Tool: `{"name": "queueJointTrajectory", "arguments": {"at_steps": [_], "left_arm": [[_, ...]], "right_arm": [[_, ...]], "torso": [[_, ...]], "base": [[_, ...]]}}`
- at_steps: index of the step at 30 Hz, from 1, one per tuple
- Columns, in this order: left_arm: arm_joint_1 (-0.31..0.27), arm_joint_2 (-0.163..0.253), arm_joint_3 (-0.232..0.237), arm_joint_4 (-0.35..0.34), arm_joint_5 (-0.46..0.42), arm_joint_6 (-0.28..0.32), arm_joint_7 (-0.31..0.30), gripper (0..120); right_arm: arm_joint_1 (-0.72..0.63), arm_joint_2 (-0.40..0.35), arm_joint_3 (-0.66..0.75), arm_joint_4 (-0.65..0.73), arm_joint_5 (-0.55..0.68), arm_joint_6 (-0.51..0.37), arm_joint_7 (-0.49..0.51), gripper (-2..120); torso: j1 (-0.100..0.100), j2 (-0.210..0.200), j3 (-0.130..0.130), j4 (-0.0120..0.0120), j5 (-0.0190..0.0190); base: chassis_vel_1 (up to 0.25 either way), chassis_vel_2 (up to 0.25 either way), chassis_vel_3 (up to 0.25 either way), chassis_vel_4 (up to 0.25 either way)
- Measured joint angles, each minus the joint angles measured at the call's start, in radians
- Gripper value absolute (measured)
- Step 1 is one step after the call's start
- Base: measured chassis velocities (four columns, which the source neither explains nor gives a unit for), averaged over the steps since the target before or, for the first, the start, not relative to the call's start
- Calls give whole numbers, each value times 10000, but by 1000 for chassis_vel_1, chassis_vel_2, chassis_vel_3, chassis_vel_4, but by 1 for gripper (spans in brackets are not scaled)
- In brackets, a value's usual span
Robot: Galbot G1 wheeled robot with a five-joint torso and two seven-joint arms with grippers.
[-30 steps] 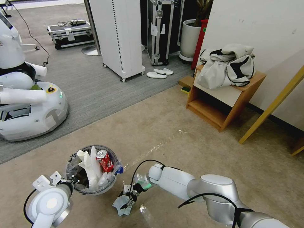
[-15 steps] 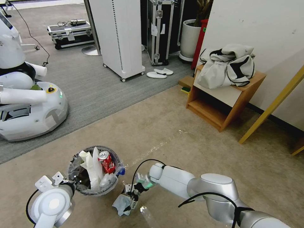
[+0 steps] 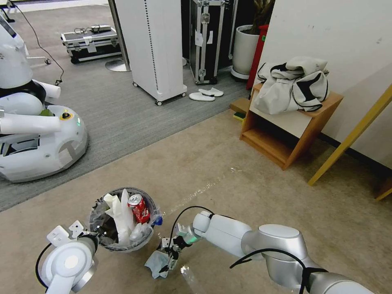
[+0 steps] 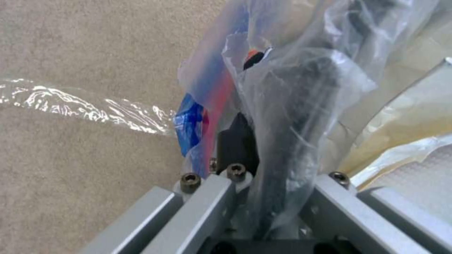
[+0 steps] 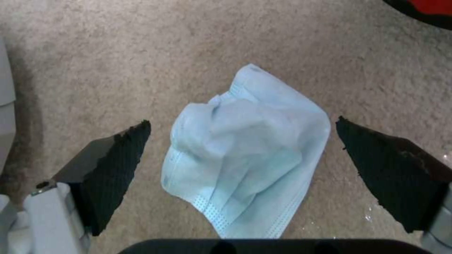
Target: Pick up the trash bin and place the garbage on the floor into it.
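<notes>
Since the earlier frames the trash bin (image 3: 122, 220) has shifted slightly toward the right end effector (image 3: 168, 258), carried by the left end effector (image 3: 92, 239), which is clamped on its bag-lined rim. On the floor, the light-blue cloth (image 5: 245, 151) lies between the right end effector's wide-open fingers (image 5: 113, 169), untouched. A red soda can (image 3: 136, 208) stands among white papers (image 3: 120, 216) inside the bin.

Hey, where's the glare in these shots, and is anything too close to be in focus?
Head view: a bright streak of glare crosses the beige carpet beside the small round gray trash bin. Left wrist view: the same streak glints on the floor, and the bin's clear plastic liner sits soft against the lens. Right wrist view: the light-blue cloth mask looks evenly lit between the open right gripper.
</notes>
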Motion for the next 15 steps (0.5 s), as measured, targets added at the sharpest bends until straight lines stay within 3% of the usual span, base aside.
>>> {"name": "queueJointTrajectory", "arguments": {"at_steps": [15], "left_arm": [[108,-91,11,-68,121,4,80,0]], "right_arm": [[-113,0,-4,-74,-43,79,79,100]], "torso": [[0,0,0,0,0]], "base": [[0,0,0,0]]}}
